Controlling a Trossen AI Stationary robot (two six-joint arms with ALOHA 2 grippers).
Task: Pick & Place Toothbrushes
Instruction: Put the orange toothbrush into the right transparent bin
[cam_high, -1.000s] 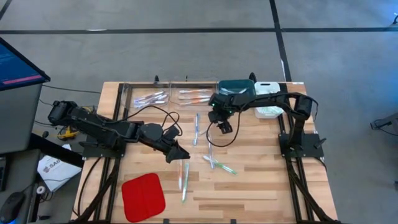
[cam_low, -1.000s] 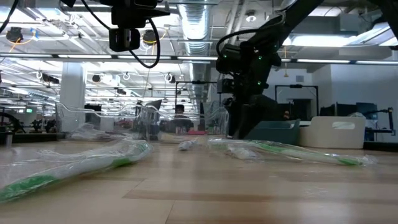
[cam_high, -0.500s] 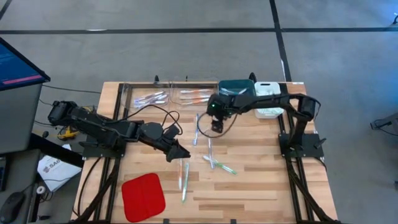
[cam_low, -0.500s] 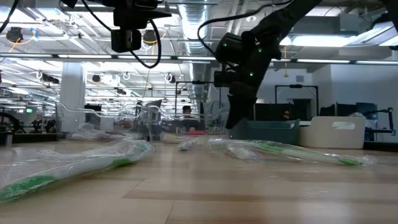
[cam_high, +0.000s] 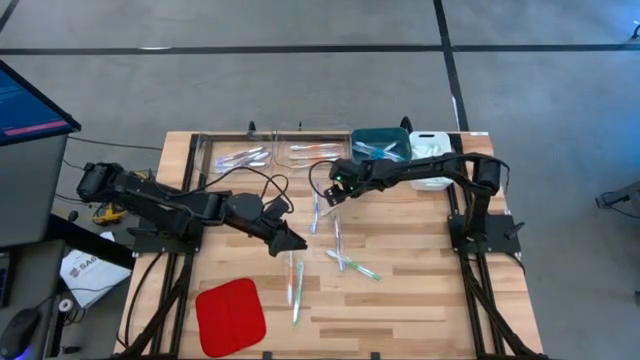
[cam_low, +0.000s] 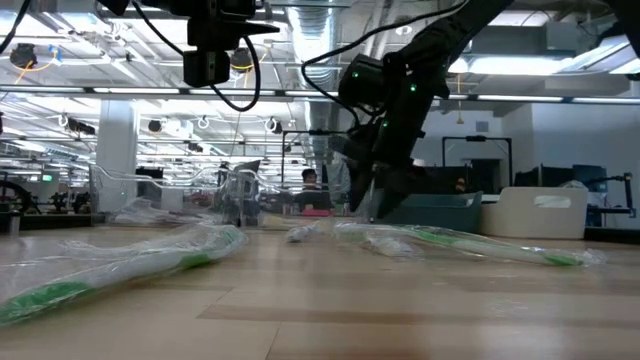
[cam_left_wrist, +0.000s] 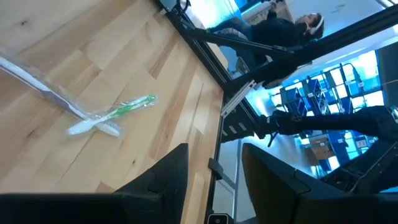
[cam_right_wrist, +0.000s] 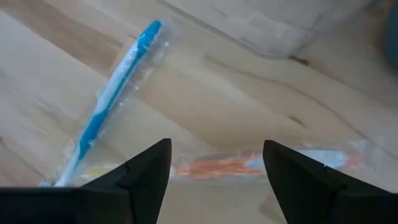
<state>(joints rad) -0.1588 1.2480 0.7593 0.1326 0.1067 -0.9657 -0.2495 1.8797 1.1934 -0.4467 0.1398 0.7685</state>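
Observation:
Several wrapped toothbrushes lie flat on the wooden table: a blue one (cam_high: 316, 207), one beside it (cam_high: 336, 233), a crossed green and white pair (cam_high: 352, 264) and a green one (cam_high: 296, 285). My right gripper (cam_high: 330, 195) hangs open over an orange one, tipped downward. Its wrist view shows the blue toothbrush (cam_right_wrist: 109, 109) off to the left and the orange toothbrush (cam_right_wrist: 249, 165) lying below and between the open fingers (cam_right_wrist: 217, 146), apparently untouched. My left gripper (cam_high: 293, 244) is open and waits mid-table; its wrist view (cam_left_wrist: 214, 155) shows the crossed pair (cam_left_wrist: 106, 118).
Along the far edge stand two clear bins (cam_high: 240, 157) (cam_high: 312, 153) holding toothbrushes, a teal bin (cam_high: 382, 145) and a white bin (cam_high: 432, 152). A flat red pad (cam_high: 230, 315) lies near the near edge. Cables (cam_high: 262, 190) loop over the table behind the left gripper.
My right gripper has swung toward the table's left, away from the teal bin, and has tipped so that its fingers slant down over an orange toothbrush. The teal bin now shows uncovered. No toothbrush has moved.

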